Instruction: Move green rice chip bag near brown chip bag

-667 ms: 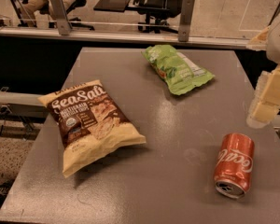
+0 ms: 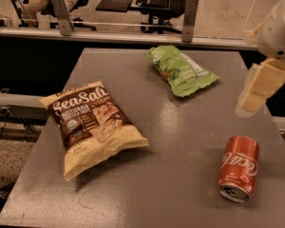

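"Sea Salt" on brown chip bag (image 2: 90, 127); Coca-Cola script on soda can (image 2: 238, 167). gripper (image 2: 251, 101) far right, above the can.

Green rice chip bag (image 2: 181, 70): small, crinkly, light green, flat, lying diagonally at far centre. Brown chip bag (image 2: 91, 126): larger, puffy, "Sea Salt" front up, near left, well apart. Gripper (image 2: 251, 100): raised at right edge.

Crinkly light-green rice chip bag (image 2: 181, 70) far on grey table (image 2: 180, 189), puffy dark-brown chip bag (image 2: 92, 125) left, red soda can (image 2: 238, 167) lying right, cream gripper (image 2: 251, 101) above right edge
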Robot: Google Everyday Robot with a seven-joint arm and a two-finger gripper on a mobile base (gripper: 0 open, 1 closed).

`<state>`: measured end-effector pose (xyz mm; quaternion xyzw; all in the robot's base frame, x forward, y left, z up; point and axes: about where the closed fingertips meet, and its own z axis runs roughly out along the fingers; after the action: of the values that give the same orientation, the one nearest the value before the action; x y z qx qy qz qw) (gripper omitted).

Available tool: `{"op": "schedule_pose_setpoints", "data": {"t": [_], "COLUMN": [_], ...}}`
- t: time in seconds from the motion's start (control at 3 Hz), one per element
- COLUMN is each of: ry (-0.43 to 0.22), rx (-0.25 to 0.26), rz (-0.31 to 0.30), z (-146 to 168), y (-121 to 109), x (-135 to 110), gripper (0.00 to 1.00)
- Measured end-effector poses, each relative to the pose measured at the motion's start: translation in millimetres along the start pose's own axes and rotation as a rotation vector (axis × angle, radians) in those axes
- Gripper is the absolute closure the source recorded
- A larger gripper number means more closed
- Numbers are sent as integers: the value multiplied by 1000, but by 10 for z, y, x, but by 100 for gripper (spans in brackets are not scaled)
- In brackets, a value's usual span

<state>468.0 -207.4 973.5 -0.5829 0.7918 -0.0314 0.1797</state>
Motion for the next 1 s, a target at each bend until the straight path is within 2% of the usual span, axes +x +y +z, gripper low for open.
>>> {"op": "schedule_pose_setpoints", "data": {"t": [0.33, 1.0], "ry": [-20, -54], "rx": [34, 40], "rz": [98, 272], "z": [224, 764], "y": [-436, -1269], "x": [-112, -265], "gripper": [0, 0]}}
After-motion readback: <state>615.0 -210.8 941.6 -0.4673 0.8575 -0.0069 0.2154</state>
